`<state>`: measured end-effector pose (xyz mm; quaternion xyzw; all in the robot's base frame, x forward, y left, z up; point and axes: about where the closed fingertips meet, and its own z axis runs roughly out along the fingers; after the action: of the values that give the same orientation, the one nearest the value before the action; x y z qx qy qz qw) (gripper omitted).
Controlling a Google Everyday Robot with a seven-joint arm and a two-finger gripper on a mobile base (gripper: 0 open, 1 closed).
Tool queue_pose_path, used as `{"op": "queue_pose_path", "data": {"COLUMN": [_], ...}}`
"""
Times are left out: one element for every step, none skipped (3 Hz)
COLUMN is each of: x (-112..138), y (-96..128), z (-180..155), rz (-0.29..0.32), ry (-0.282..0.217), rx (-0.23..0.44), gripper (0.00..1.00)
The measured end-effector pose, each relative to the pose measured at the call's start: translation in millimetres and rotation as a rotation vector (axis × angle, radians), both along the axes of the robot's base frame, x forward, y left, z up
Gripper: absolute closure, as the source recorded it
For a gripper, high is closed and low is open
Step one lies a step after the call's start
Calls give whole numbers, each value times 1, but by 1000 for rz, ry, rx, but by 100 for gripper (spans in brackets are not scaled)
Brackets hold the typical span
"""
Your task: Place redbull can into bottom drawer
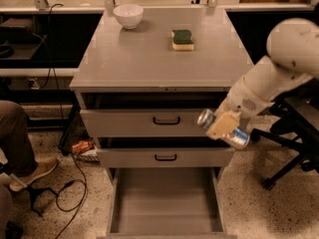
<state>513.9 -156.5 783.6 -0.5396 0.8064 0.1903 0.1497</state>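
Camera view: jaws hold can [239, 138] near drawer [164, 198].

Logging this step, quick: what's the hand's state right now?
Hand: shut on the can, raised near the right side of the open bottom drawer.

Arm angled down, hand [223, 126] mid-right (gripping redbull can [239, 137])

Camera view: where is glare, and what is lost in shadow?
Camera view: glints on the silver ends of the redbull can, held by the gripper at the right front of the cabinet; gaps over both upper drawers are black shadow; the open bottom drawer is evenly lit.
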Motion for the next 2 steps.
{"op": "queue_pose_path", "data": {"x": [-40, -81], "y": [16, 40], "z": [-86, -163], "rz": [-44, -56], "ry": [158, 302], "rx": [52, 115], "gripper": [100, 100]}}
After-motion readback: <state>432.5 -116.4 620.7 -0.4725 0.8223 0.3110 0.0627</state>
